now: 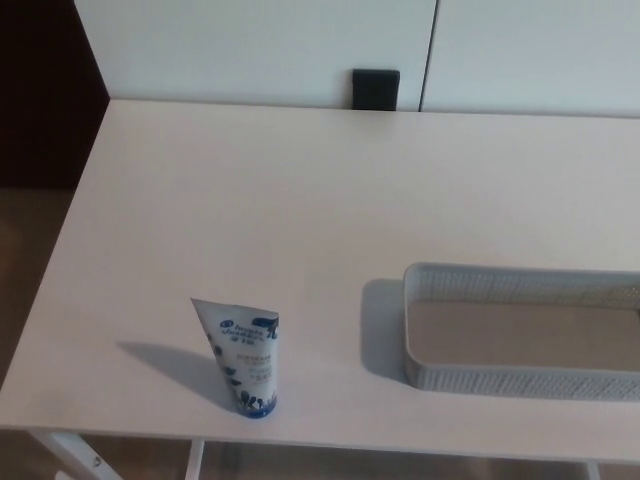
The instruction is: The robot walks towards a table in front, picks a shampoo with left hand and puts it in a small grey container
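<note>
A white shampoo tube [243,357] with blue print stands upright on its blue cap near the front edge of the white table [300,210], left of centre. A small grey mesh container [520,380] sits to its right, with nothing visible inside and its right end cut off by the picture edge. A gap of bare tabletop separates the two. Neither of my hands shows in the head view.
White wall panels run behind the table, with a black socket plate [375,89] at the far edge. Dark floor [35,120] lies to the left of the table. A white table leg [70,455] shows below the front edge.
</note>
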Robot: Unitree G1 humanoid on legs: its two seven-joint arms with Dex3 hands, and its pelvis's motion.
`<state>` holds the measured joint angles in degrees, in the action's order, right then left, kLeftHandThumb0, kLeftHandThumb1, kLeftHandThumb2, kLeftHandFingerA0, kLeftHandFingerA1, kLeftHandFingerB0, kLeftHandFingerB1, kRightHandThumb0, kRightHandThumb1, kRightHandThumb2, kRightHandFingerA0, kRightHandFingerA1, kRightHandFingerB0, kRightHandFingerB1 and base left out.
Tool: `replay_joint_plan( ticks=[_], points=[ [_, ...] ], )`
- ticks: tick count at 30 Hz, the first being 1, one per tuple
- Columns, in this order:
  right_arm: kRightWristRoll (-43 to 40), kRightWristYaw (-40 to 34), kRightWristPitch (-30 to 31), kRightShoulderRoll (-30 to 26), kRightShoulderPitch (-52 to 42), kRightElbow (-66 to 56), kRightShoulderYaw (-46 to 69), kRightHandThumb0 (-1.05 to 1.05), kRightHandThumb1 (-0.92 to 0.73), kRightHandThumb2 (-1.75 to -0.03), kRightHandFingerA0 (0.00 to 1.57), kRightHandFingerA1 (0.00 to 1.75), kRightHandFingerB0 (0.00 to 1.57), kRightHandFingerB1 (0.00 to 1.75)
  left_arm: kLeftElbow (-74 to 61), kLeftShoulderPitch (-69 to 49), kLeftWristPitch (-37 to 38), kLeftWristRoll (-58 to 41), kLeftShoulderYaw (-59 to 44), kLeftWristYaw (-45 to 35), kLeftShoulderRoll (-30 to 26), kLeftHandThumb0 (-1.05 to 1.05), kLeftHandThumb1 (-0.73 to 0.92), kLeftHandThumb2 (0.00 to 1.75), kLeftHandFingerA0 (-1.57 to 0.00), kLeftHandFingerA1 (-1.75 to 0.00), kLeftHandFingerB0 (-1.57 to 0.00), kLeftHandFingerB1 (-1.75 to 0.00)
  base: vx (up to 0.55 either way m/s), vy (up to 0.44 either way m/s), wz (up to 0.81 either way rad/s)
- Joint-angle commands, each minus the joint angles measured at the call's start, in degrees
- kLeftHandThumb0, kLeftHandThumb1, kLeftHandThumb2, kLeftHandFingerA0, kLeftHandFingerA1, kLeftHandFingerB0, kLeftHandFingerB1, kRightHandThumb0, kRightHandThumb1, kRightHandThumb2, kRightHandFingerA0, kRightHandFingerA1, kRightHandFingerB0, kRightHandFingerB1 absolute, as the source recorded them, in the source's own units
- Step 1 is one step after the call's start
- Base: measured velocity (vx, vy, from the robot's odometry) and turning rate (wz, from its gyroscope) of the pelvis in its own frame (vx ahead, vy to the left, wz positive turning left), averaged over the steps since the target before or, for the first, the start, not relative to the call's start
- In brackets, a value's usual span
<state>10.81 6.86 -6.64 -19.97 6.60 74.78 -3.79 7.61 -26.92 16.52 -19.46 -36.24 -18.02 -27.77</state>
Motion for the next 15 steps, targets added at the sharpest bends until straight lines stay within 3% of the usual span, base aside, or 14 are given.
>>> replay_joint_plan(
  ticks=[1, 2, 3, 4, 5, 15],
  points=[
    [0.0, -0.5, 1.0, -1.0, -0.6, 0.8, 0.7, -0.36, -0.72, -0.62, 0.62, 0.44, 0.50, 0.39, -11.5, 14.0, -15.0, -15.0, 3.0, -13.0, -13.8, -0.24, 0.39, 0.66, -0.03, -0.33, -0.03, -0.14, 0.00, 0.000, 0.00],
    [-0.2, -0.5, 0.8, -1.1, -0.7, 0.9, 0.9, -0.36, -0.71, -0.61, 0.63, 0.45, 0.50, 0.39, -11.3, 15.5, -14.7, -13.6, 4.7, -13.3, -13.6, -0.20, 0.46, 0.54, -0.05, -0.30, 0.00, -0.19, 0.00, 0.000, 0.00],
    [-0.2, -0.5, 0.7, -1.1, -0.7, 0.9, 0.9, -0.36, -0.70, -0.61, 0.62, 0.45, 0.50, 0.39, -11.0, 16.3, -14.5, -12.3, 6.1, -13.3, -13.4, -0.22, 0.45, 0.54, -0.08, -0.32, 0.00, -0.19, 0.00, 0.000, 0.00],
    [-0.1, -0.4, 0.5, -1.1, -0.8, 0.9, 0.9, -0.36, -0.70, -0.61, 0.62, 0.45, 0.50, 0.39, -10.7, 17.3, -14.3, -10.6, 7.9, -13.2, -13.2, -0.22, 0.45, 0.54, -0.08, -0.32, 0.00, -0.19, 0.00, 0.000, 0.00],
    [0.0, -0.4, 0.5, -1.1, -0.9, 0.8, 0.9, -0.37, -0.70, -0.61, 0.62, 0.45, 0.50, 0.39, -10.7, 17.9, -14.6, -10.1, 9.0, -13.1, -12.9, -0.23, 0.37, 0.66, -0.04, -0.40, 0.00, -0.14, 0.00, 0.000, 0.00],
    [0.1, -0.4, 0.8, -0.9, -0.7, 0.7, 0.9, -0.37, -0.72, -0.61, 0.62, 0.45, 0.52, 0.39, -8.2, 22.1, -14.0, -4.7, 17.7, -12.7, -9.5, -0.23, 0.34, 0.65, -0.01, -0.38, 0.00, -0.13, 0.00, 0.000, 0.00]
  ],
)
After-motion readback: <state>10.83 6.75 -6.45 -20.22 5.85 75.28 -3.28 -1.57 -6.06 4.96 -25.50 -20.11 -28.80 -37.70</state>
